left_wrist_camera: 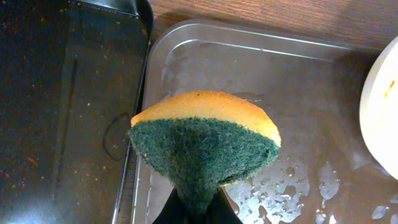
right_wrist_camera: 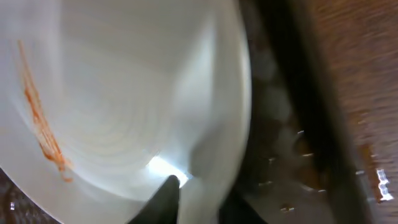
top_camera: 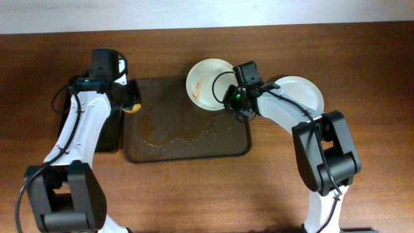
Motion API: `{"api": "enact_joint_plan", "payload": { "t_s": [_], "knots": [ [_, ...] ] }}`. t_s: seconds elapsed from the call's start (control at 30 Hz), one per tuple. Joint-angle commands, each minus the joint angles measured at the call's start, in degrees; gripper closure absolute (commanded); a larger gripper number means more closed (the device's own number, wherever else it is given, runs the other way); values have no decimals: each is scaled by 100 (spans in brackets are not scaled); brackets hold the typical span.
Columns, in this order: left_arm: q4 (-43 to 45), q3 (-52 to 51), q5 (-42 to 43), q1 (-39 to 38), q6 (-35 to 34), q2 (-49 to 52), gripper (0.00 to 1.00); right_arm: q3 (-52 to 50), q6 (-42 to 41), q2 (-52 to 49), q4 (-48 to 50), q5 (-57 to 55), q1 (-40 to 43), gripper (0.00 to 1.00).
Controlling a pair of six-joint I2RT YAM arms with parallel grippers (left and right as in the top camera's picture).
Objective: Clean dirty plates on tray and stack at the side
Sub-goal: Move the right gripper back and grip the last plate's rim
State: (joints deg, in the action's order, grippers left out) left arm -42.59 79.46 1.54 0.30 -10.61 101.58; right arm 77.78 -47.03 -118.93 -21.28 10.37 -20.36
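Two plates were counted, both round, white, shallow and glossy. One, the smeared plate (top_camera: pixel 208 83), was found at the far edge of the tray (top_camera: pixel 187 150), overlapping its rim. A thin orange-brown streak (right_wrist_camera: pixel 37 118) was noted down one side of its well, with faint concentric rings in the glaze. The other, the clean plate (top_camera: pixel 299 94), was seen on the wooden table (top_camera: pixel 362 58) right of the tray, partly hidden by the right arm. Whether more lay beneath it could not be told.

One tray was recorded: dark brown, rectangular, with rounded corners and a raised rim, its floor wet with water (left_wrist_camera: pixel 280 186) in beads and pools. One smaller black tray (top_camera: pixel 111 133), matt and speckled, was set just beside its left end.

One sponge (left_wrist_camera: pixel 202 146) was noted, in two layers: a coarse green scouring face and yellow-orange foam. It was pinched into a fan by the left gripper (left_wrist_camera: pixel 198 208), jaws closed tight on it, over the tray's left end.

Right gripper (right_wrist_camera: pixel 199 202): its dark fingers were placed either side of the smeared plate's rim and closed narrowly on it.
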Motion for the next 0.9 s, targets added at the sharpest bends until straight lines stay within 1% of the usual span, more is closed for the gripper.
{"api": "enact_joint_plan", "payload": {
  "t_s": [0.0,0.1,0.2,0.3,0.37,0.47,0.57,0.6,0.7,0.77,0.83,0.87],
  "knots": [
    [42,28,68,-24,-92,-33,100,79,-184,-160,55,-90,-127,82],
    [39,28,68,-24,-92,-33,99,79,-310,-225,55,-55,-144,87],
    [52,28,68,-24,-92,-33,99,79,-343,-232,55,76,-144,96],
    [57,28,68,-24,-92,-33,100,81,-334,-229,-13,590,-144,96],
    [57,28,68,-24,-92,-33,99,92,-179,-225,-245,979,-144,96],
    [52,28,68,-24,-92,-33,99,120,326,-160,-699,1611,-144,96],
    [55,28,68,-24,-92,-33,99,122,752,46,-1233,1727,-144,94],
    [55,28,68,-24,-92,-33,100,122,914,120,-1368,1722,-144,90],
    [55,28,68,-24,-92,-33,99,190,1580,334,-1722,1633,-144,68],
    [57,28,68,-24,-92,-33,99,431,2092,420,-2114,1434,-144,61],
    [59,28,68,-24,-92,-33,99,800,2688,422,-2461,1279,-149,58],
    [61,28,68,-24,-92,-33,99,927,2942,422,-2507,1178,-155,53]
  ]
}}
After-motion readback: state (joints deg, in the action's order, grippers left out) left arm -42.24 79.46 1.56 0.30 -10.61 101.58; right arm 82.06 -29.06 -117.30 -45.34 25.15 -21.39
